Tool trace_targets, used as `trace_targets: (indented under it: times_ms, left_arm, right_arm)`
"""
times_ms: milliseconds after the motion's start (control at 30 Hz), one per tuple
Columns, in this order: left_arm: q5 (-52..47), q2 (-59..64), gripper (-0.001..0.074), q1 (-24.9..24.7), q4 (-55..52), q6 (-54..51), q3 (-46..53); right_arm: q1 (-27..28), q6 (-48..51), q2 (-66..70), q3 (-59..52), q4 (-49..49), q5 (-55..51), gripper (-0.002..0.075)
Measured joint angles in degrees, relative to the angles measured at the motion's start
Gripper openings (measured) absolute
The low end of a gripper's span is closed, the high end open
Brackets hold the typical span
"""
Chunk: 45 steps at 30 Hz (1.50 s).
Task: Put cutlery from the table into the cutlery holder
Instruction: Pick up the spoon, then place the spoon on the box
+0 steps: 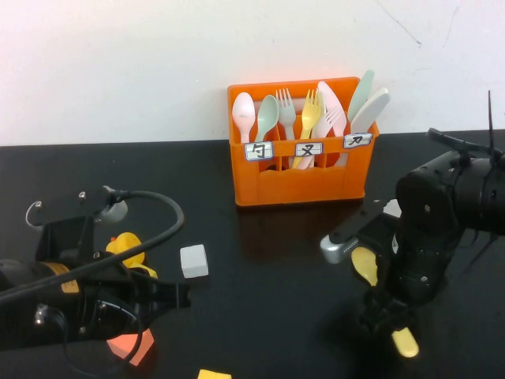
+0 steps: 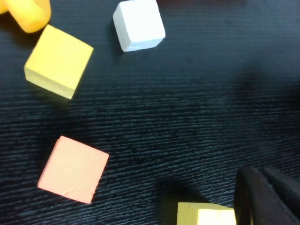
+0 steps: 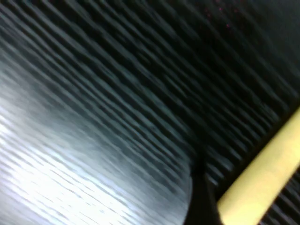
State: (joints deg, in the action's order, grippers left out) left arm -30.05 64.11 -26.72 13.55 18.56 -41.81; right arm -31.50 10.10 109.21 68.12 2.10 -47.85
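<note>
Labels 勺, 叉, 刀 on cutlery holder (image 1: 304, 178), right gripper (image 1: 384, 314) spread over yellow spoon (image 1: 365, 264), left gripper (image 1: 177, 296) closed, empty.

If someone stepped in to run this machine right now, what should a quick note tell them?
Left gripper: shut, empty, parked high at the table's front left above coloured cubes.
Right gripper: open, lowered over the yellow spoon lying front right, not gripping it.
Cutlery holder: at the back, already filled with several upright pieces.
Left to do: grasp the spoon, carry it to the holder and drop it in.
</note>
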Motion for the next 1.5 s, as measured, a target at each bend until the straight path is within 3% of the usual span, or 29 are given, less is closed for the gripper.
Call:
trace_targets:
  times_ms: [367, 433, 567, 1233, 1500]
  left_arm:
    - [0.0, 0.0, -0.0001, 0.0, 0.6, -0.6, 0.0]
    - [0.0, 0.0, -0.0001, 0.0, 1.1, -0.6, 0.0]
    - [0.2, 0.0, -0.0001, 0.0, 1.2, -0.6, 0.0]
    - [1.0, 0.0, -0.0001, 0.0, 1.4, -0.8, 0.0]
    - [0.9, 0.0, -0.0001, 0.0, 1.4, -0.8, 0.0]
  right_arm:
    - [0.0, -1.1, 0.1, 0.0, 1.2, 0.4, 0.0420]
    - [0.0, 0.0, 0.1, 0.0, 1.2, 1.0, 0.0356]
    - [0.0, 2.7, 0.1, 0.0, 0.9, 1.9, 0.0158]
    - [0.0, 5.4, -7.5, -0.9, -1.4, 8.4, 0.0167]
    - [0.0, 6.5, -13.3, -1.0, -2.1, 20.6, 0.0167]
